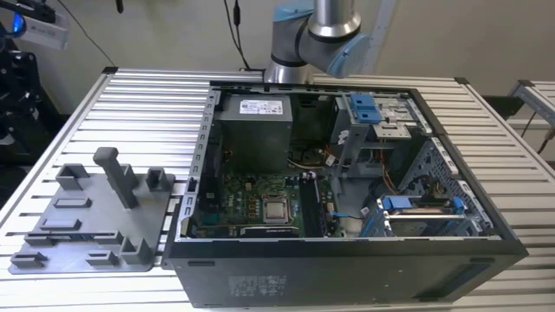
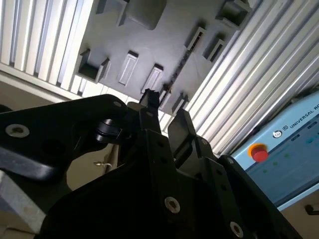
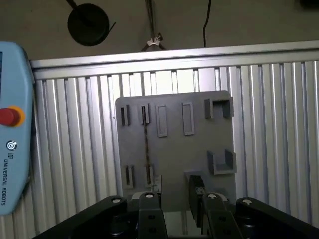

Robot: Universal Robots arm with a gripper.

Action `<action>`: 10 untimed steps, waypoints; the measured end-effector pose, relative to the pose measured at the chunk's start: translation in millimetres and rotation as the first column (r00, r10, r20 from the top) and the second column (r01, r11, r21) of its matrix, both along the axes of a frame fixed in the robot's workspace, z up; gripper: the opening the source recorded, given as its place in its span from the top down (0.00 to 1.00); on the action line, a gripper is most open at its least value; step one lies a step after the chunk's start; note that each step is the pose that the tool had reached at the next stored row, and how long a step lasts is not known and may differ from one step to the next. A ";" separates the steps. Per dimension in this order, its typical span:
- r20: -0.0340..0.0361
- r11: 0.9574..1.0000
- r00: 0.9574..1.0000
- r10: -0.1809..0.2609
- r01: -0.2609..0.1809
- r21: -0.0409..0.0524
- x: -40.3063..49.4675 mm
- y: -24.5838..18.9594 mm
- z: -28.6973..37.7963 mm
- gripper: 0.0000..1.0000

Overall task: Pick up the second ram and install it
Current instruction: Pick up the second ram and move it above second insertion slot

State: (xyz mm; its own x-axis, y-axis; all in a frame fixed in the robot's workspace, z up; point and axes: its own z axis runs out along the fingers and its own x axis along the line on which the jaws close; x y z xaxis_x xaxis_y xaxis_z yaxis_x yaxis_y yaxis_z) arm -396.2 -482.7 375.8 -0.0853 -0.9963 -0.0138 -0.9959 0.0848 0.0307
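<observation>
I see the memory stick in the first wrist view as a thin dark line. It stands on its long edge in a row of narrow slots on the grey holder plate. From this edge-on angle I cannot make out its chips or its colour. In the second wrist view it is the same slim dark strip, running across the plate towards the tool.

My gripper hangs above the plate with its two black fingers apart. Nothing sits between them, and bare plate shows through the gap. One finger lines up near the stick's closer end.

The plate lies on a ribbed aluminium table. On the exterior view's right of the plate is an open computer case with its green board exposed. The arm rises behind the case. A light-blue control pendant with a red button sits by the table edge. Beyond the table is a brown floor with a black cable and a round black disc.
</observation>
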 end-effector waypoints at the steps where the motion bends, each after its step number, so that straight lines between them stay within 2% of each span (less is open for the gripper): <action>1: 0.000 1.000 1.000 0.005 -0.005 0.000 -0.2 -0.5 -0.8 0.64; 10: 0.002 0.999 0.999 0.044 -0.044 0.004 -1.2 -11.0 -8.1 0.64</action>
State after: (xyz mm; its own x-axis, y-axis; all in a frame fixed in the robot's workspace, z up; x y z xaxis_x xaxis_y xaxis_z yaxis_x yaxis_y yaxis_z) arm -397.4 -493.7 367.7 -0.0411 -0.9990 -0.0176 -0.9988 0.0406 0.0290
